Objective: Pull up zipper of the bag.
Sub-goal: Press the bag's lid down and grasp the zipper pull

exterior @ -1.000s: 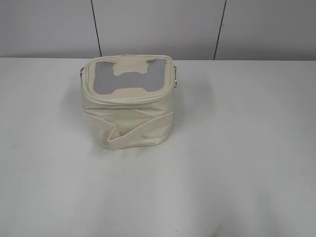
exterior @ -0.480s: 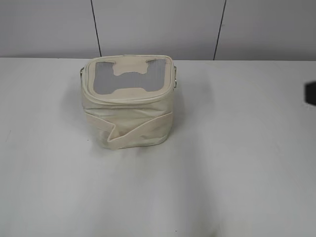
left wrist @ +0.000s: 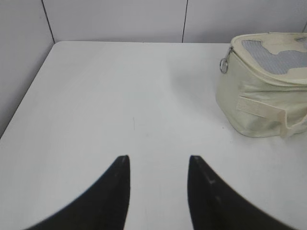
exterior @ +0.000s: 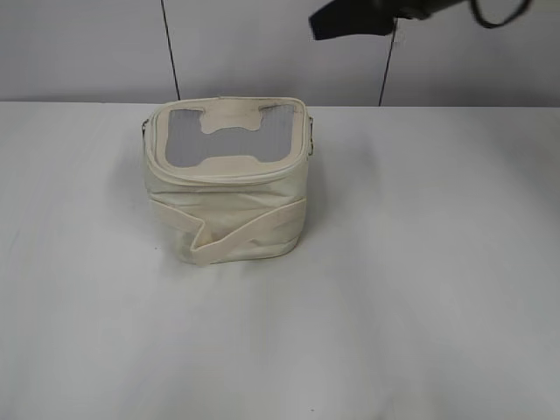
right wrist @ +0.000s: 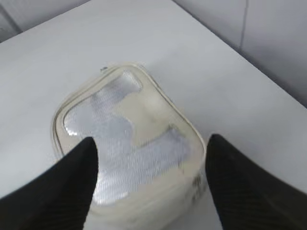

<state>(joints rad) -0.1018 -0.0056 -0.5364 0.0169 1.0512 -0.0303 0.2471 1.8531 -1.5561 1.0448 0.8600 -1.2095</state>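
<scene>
The cream bag point(exterior: 236, 210) stands upright on the white table, left of centre, its grey mesh lid with the bone patch point(exterior: 232, 122) facing up. The zipper point(exterior: 219, 178) runs round the lid rim, with silver ring pulls at the left point(exterior: 143, 128) and right point(exterior: 311, 144) corners. My right gripper point(exterior: 346, 19) is a blurred dark shape high above the bag's back right. In the right wrist view it point(right wrist: 151, 141) is open, with the bag point(right wrist: 144, 201) and the zipper point(right wrist: 172, 108) below it. My left gripper point(left wrist: 157, 160) is open and empty over bare table, left of the bag point(left wrist: 259, 103) and a ring pull point(left wrist: 223, 64).
The white table point(exterior: 420, 289) spreads around the bag on all sides. A grey panelled wall point(exterior: 262, 44) stands right behind the table's far edge. The table's left edge point(left wrist: 26, 96) shows in the left wrist view.
My right arm has swung in from the right edge of the exterior view up to the top, above and behind the bag. The bag has not moved.
</scene>
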